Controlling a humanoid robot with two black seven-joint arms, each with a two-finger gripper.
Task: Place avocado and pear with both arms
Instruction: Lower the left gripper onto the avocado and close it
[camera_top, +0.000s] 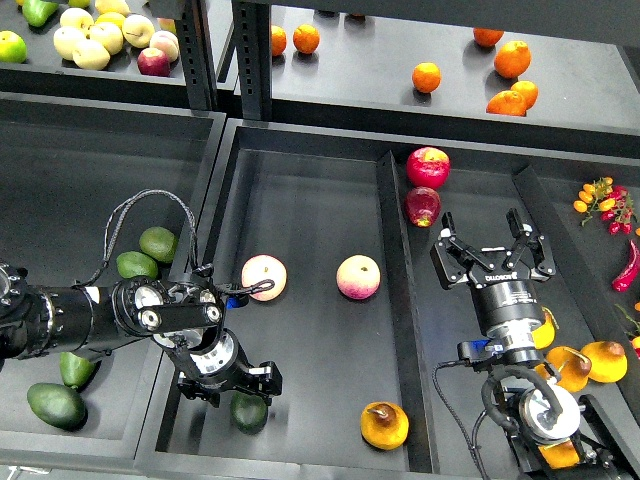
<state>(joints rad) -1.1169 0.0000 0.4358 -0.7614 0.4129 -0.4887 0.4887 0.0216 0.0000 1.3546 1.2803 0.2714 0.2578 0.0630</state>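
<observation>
The very dark green avocado (249, 413) lies at the front left of the middle tray (300, 180). My left gripper (238, 384) hangs directly over it and covers its top; the fingers are dark and seen from above, so their grip does not show. The deep orange-yellow pear (384, 426), with a brown stem and blotch, sits on the tray floor at the front right. My right gripper (492, 243) is open and empty, raised over the right tray (470, 330), well behind the pear.
Two round pink-yellow fruits (264, 277) (358, 277) lie mid-tray. Two red apples (427, 166) sit by the divider. Olive-green avocados (158, 243) lie in the left tray. Paler yellow pears (605, 360) lie beside my right arm. Oranges (426, 76) are on the back shelf.
</observation>
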